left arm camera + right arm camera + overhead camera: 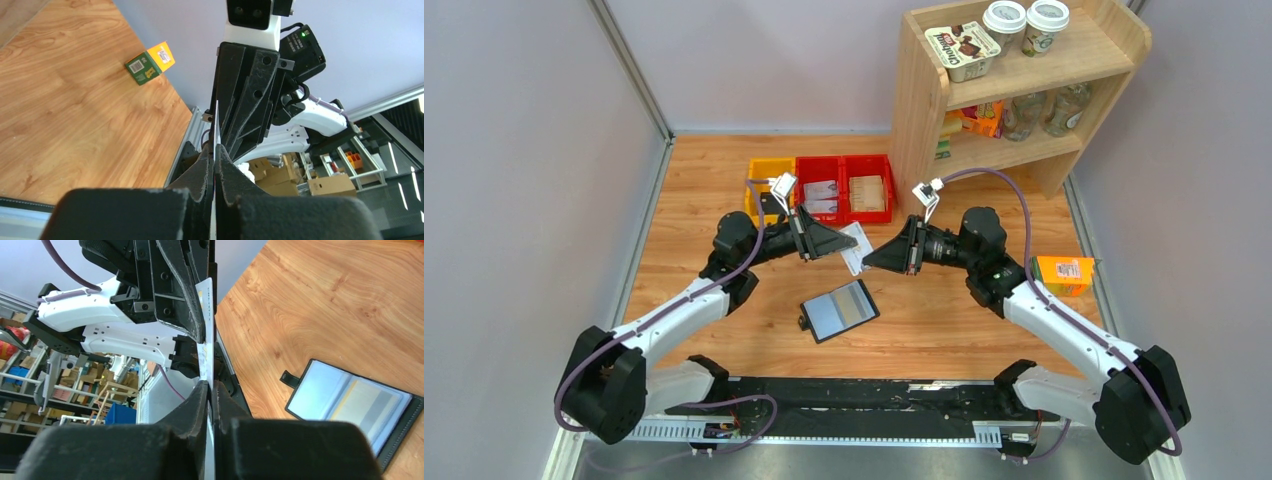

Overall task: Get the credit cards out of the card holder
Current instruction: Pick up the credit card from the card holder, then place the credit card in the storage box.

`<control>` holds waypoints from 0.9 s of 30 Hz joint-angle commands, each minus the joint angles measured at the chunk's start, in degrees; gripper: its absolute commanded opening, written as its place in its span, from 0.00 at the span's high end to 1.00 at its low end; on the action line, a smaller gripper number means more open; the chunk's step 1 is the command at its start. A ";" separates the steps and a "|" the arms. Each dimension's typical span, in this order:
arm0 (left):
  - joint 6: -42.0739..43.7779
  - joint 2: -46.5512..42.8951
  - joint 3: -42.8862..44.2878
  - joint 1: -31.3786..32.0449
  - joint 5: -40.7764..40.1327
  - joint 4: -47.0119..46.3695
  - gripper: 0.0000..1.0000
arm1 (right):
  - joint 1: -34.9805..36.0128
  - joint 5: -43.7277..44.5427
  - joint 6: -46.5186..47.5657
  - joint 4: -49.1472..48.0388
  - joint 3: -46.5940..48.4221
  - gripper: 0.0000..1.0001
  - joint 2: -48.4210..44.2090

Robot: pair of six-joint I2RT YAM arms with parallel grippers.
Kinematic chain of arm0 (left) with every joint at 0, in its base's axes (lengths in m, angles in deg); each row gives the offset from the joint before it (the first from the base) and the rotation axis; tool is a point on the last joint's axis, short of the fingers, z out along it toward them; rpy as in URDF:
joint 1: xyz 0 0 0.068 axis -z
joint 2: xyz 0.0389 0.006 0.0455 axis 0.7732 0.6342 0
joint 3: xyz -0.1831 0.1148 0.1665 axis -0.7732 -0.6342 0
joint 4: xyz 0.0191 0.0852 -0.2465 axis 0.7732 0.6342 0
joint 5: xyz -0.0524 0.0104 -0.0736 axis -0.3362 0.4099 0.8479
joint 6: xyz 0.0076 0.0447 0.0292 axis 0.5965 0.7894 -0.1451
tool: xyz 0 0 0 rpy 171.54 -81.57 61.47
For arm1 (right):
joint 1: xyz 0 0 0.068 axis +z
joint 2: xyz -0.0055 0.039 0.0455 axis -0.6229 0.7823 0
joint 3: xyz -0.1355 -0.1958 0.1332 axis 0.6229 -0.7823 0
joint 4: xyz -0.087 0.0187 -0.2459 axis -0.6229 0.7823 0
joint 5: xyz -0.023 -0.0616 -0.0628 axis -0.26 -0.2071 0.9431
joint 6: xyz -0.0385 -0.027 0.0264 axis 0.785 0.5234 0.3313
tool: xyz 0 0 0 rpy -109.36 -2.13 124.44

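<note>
The card holder (839, 310) lies open on the table in front of both grippers, grey-blue lining up and strap tab at its left. It also shows in the right wrist view (350, 405), with a tan and a grey strip in its slots. No black credit cards show in the holder. My left gripper (848, 243) and right gripper (870, 261) meet tip to tip above the table. Both are shut on one whitish printed card (856, 250), which is edge-on in the left wrist view (217, 130) and the right wrist view (206, 315).
An orange carton (1064, 275) lies at the right, also in the left wrist view (150, 64). Red bins (844, 185) holding whitish cards and a yellow bin (764, 180) stand behind the grippers. A wooden shelf (1024, 90) stands at the back right.
</note>
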 commanded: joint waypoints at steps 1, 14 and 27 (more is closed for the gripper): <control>2.49 -3.45 -0.92 -1.22 -3.82 2.56 1.00 | -1.13 1.08 4.61 5.37 2.48 0.83 -1.54; 3.70 2.93 3.80 -3.33 -41.61 19.44 1.00 | -5.71 22.00 20.08 32.80 5.39 0.14 -12.34; 21.38 32.98 27.98 -3.95 -62.27 24.80 1.00 | -5.88 30.63 28.79 39.67 5.04 0.02 -20.00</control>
